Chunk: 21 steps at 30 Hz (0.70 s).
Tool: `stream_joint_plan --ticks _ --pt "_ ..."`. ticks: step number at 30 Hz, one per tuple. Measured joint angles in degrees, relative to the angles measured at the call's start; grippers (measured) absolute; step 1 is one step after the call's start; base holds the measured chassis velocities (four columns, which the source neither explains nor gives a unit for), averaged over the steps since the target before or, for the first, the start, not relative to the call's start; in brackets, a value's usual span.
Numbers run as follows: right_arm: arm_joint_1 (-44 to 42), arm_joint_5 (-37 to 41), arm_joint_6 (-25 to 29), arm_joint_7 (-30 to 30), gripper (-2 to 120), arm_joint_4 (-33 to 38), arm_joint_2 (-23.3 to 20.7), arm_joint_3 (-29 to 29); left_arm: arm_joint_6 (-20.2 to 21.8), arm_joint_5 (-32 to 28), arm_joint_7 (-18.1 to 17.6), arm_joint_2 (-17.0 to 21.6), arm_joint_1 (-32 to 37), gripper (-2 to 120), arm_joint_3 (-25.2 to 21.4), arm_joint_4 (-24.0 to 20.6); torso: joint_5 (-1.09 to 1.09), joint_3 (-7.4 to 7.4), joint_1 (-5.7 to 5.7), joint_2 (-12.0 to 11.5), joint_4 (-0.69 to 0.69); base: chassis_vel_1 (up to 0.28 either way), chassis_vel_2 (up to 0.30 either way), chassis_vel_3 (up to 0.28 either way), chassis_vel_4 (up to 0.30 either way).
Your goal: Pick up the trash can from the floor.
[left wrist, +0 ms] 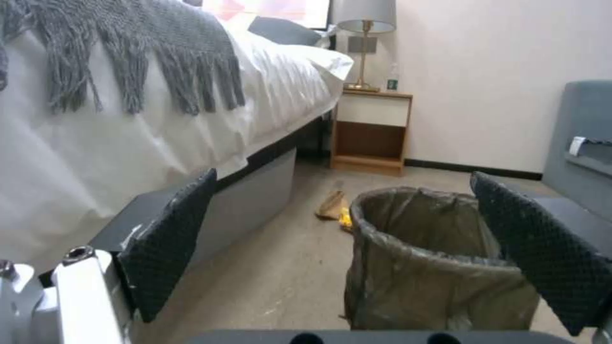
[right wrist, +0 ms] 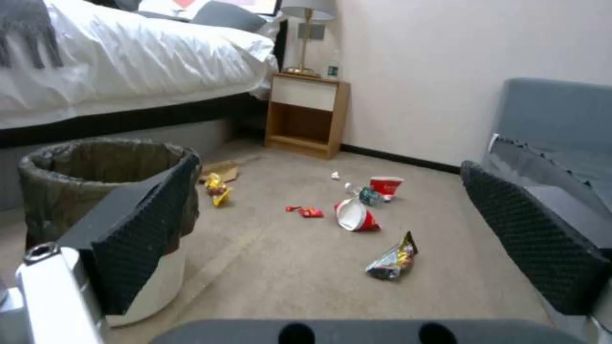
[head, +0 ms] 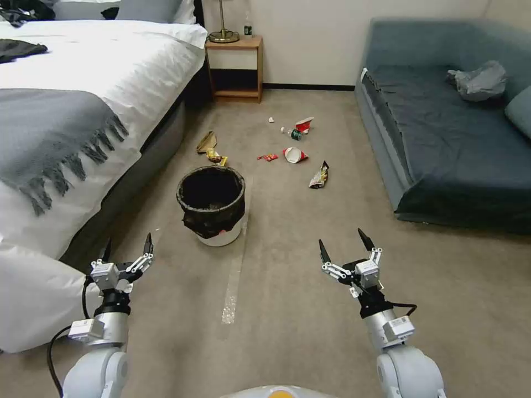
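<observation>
The trash can [head: 212,205] is a small round white bin with a black bag liner folded over its rim. It stands upright on the beige carpet floor [head: 287,287] beside the bed. My left gripper [head: 126,246] hovers open near the bed's corner, short of the can and to its left. My right gripper [head: 343,245] is open too, short of the can and to its right. Neither touches it. In the left wrist view the trash can [left wrist: 433,267] sits ahead between the open fingers [left wrist: 169,243]. In the right wrist view the trash can [right wrist: 102,210] stands behind one finger [right wrist: 150,229].
A white bed [head: 83,110] with a grey fringed throw runs along the left. A blue sofa [head: 459,138] lines the right. Scattered litter [head: 293,152], cups and wrappers, lies beyond the can. A wooden nightstand [head: 235,66] stands at the wall. Pale tape [head: 232,287] crosses the carpet.
</observation>
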Motion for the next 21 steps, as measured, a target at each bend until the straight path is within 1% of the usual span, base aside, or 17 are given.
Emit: stream_joint_plan --ticks 21 --pt "0.1 -0.3 -0.1 -0.6 100 -0.2 0.1 -0.3 0.5 0.3 -0.8 0.1 -0.3 99 0.0 0.3 0.00 0.00 0.00 0.0 0.00 -0.067 0.059 0.065 -0.060"
